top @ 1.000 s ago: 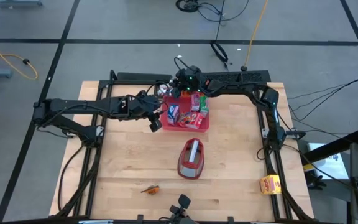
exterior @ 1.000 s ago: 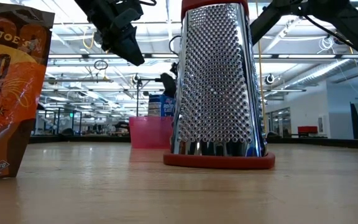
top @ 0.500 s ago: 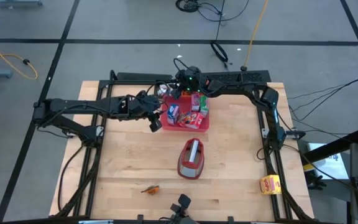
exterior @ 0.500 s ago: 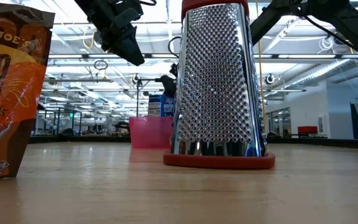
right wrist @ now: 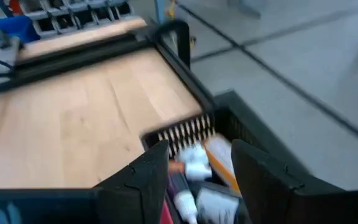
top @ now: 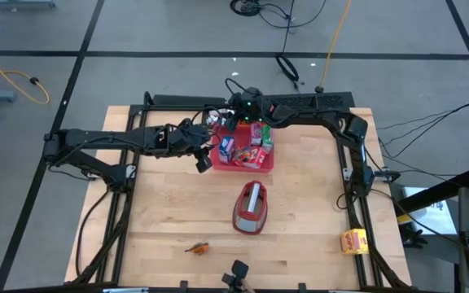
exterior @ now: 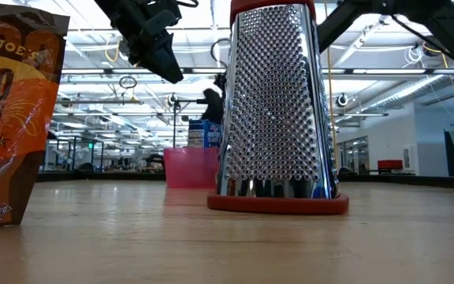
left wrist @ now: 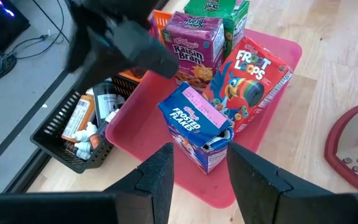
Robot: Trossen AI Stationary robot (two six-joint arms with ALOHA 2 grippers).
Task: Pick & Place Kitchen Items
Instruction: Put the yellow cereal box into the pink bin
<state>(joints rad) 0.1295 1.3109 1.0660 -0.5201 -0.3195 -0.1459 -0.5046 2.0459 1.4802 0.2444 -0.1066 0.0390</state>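
A square pinkish-red tray [top: 267, 163] holds small cartons: blue Frosted Flakes [left wrist: 199, 123], red Froot Loops [left wrist: 252, 78], purple Raisin Bran [left wrist: 195, 38] and a green one [left wrist: 219, 9]. My left gripper [left wrist: 201, 180] hovers open over the tray's left edge [top: 204, 159], its fingers pointing at the Frosted Flakes carton. My right gripper [right wrist: 197, 180] is open above a black basket [left wrist: 79, 134] of tiny white bottles [right wrist: 193, 155] at the tray's far-left corner [top: 245, 104]. An orange-brown snack bag [top: 198, 247] and a yellow carton [top: 353, 241] lie on the table's near part.
A dark-red and grey grater [top: 251, 207] stands upright between the tray and the table's near edge and fills the middle of the low view [exterior: 278, 110]. The black arm frame [top: 357, 171] runs along the table's sides. Bare wood lies to the grater's left and right.
My right gripper has shifted slightly above the black basket; its wrist view is blurred by motion. The left gripper, the cartons and the grater stand as before.
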